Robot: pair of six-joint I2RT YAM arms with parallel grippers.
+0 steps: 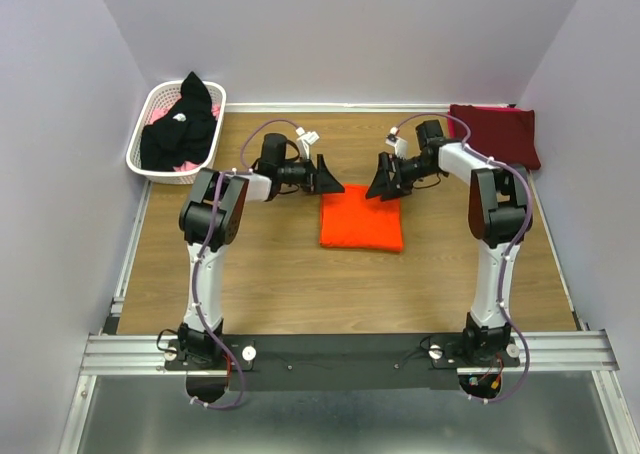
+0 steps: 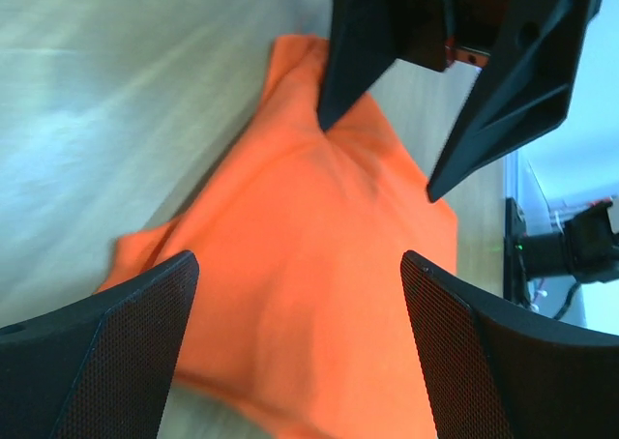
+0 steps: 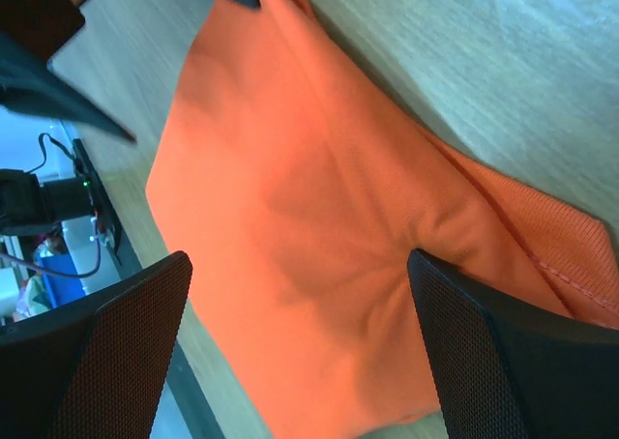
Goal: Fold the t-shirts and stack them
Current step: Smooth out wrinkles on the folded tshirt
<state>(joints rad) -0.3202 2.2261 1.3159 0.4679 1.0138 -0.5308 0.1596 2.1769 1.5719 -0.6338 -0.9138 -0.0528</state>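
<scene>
I kept my left gripper and right gripper gaping and empty, the folded bright orange cloth t-shirt just beneath them. The folded dark maroon cloth t-shirt lay beyond the right gripper. The crumpled black cloth t-shirt, left of the left gripper in the white slotted plastic basket, was not yet folded, and the maroon one was stacked on a red-pink one.

Table: wood-grain top, flat, with walls close on three sides.

Item 1: orange t-shirt, folded to a rectangle and lying flat on the top. Its far edge sits below and between the left gripper and the right gripper.

Item 2: maroon t-shirt, folded and flat, well apart from the right gripper on its outer side, at the far corner.

Item 3: white basket, well apart from the left gripper on its outer side, at the opposite far corner.
</scene>
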